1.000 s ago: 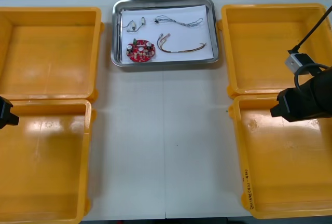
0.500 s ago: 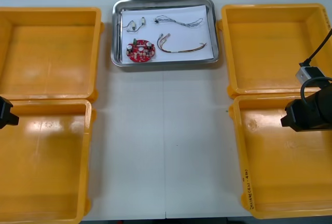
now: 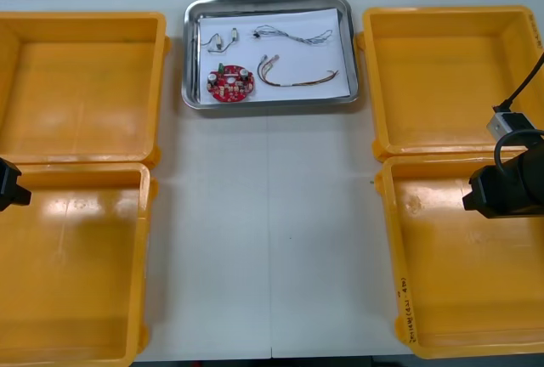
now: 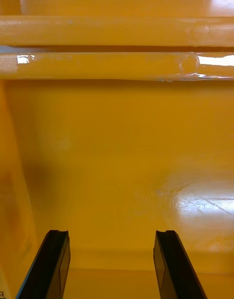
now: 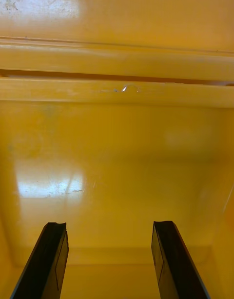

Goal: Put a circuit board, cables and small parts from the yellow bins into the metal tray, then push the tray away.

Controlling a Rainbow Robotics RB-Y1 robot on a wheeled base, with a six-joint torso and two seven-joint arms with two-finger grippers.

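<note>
The metal tray (image 3: 192, 53) sits at the table's far middle, lined white. In it lie a round red circuit board (image 3: 230, 82), a red and yellow cable (image 3: 297, 77), a thin twisted cable (image 3: 293, 36) and small metal parts (image 3: 220, 41). My right gripper (image 4: 111, 265) hangs open over the near right yellow bin (image 3: 399, 299), nothing between its fingers; the arm (image 3: 506, 189) shows at the right edge. My left gripper (image 5: 109, 262) is open over the near left yellow bin (image 3: 140, 256), its arm (image 3: 10, 184) at the left edge.
The far left bin (image 3: 161, 70) and far right bin (image 3: 367, 70) flank the tray. All bin floors in view are bare. A broad strip of light table (image 3: 268, 231) runs between the bins in front of the tray.
My right arm has drawn back to the right and slightly nearer over the near right bin, then nearly stopped. The left arm and the tray's contents have not moved.
</note>
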